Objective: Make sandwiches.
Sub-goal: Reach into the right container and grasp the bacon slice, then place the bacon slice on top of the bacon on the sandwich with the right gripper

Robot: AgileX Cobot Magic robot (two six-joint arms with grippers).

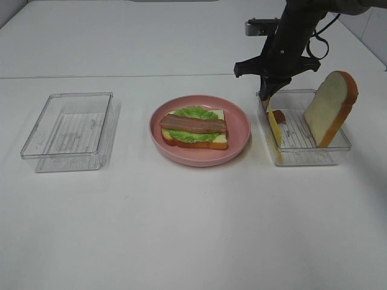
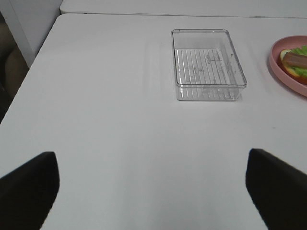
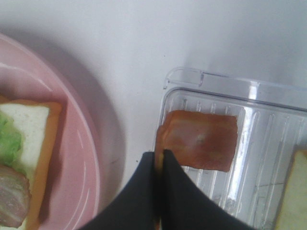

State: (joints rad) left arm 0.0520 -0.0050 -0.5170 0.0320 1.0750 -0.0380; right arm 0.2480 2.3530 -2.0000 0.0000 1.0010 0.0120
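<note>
Right end effector [image 3: 159, 155] pressed together, pinching bacon edge in tray [image 1: 309, 158], beside upright cheese. Left end effector [image 2: 151, 160] spread above counter [image 2: 120, 120].

- Bright, even light from overhead floods my bench [image 1: 181, 229]; its white nearly washes out.
- Beside my right claw [image 3: 159, 160], the pink plate [image 3: 80, 158] casts a broad, soft shadow.
- That close view is hazy; glare streaks the clear tray [image 3: 216, 79] beyond my claw.
- My left claw [image 2: 153, 189] shows as dark, unfocused fingers [image 2: 276, 187]; the other tray [image 2: 211, 87] ahead is sharp.
</note>
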